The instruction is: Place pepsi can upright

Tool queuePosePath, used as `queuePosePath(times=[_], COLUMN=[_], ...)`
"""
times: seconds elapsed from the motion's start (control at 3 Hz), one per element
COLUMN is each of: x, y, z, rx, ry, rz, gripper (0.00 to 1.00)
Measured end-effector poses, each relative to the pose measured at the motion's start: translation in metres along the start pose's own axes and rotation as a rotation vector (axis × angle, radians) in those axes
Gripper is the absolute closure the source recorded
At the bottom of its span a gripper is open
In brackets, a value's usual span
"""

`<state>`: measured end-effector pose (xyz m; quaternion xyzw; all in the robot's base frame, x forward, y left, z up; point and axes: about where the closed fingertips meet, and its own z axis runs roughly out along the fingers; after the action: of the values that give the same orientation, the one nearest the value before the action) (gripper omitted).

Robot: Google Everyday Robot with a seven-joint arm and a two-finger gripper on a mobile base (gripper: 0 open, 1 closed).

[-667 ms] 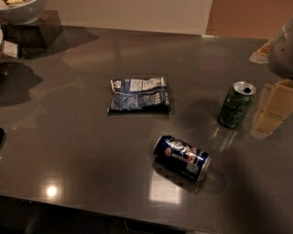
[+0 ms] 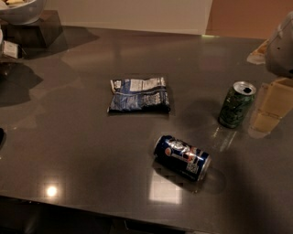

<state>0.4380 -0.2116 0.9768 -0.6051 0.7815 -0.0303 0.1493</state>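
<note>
Camera view, and the pepsi can [image 2: 182, 157] is seen lying on its side on the dark bench [image 2: 68, 137], not upright. It is placed close to the near edge, somewhat right of the middle. Its long axis is set at a slant: one silver end is turned toward the near right corner, the other toward the far left corner. The round red, white and blue logo is turned upward, and a white label patch is shown nearer the right-hand end. The can is not being held by anything. The gripper [image 2: 271, 107] is found at the right edge of the bench, partly cut off by the frame, with a pale grey rounded part of the arm [image 2: 281, 45] seen above it. It is set just beside a green can [image 2: 236, 104], on that can's right, and whether the two are touching cannot be told. The gripper is open. It is kept well apart from the pepsi can. The green can is stood upright, its opened silver top visible. Nearer the middle of the bench, a flat blue-and-white snack bag [image 2: 139, 95] is laid down, apart from both cans. At the far left corner a white bowl [image 2: 20, 9] is seen on a dark block [image 2: 34, 29]. Two bright reflections are caught along the near edge.
</note>
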Motion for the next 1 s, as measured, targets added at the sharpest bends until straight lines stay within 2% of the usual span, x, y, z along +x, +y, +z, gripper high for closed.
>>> queuePosePath(times=[0.33,0.67,1.0], x=[-0.019,-0.040,-0.057], y=[0.011,0.027,0.048], z=[0.008,0.020,0.034], rx=[-0.063,-0.103,-0.112], ry=[0.003,0.031,0.070], rz=[0.007,0.035,0.082], gripper=[0.00,0.00,0.00])
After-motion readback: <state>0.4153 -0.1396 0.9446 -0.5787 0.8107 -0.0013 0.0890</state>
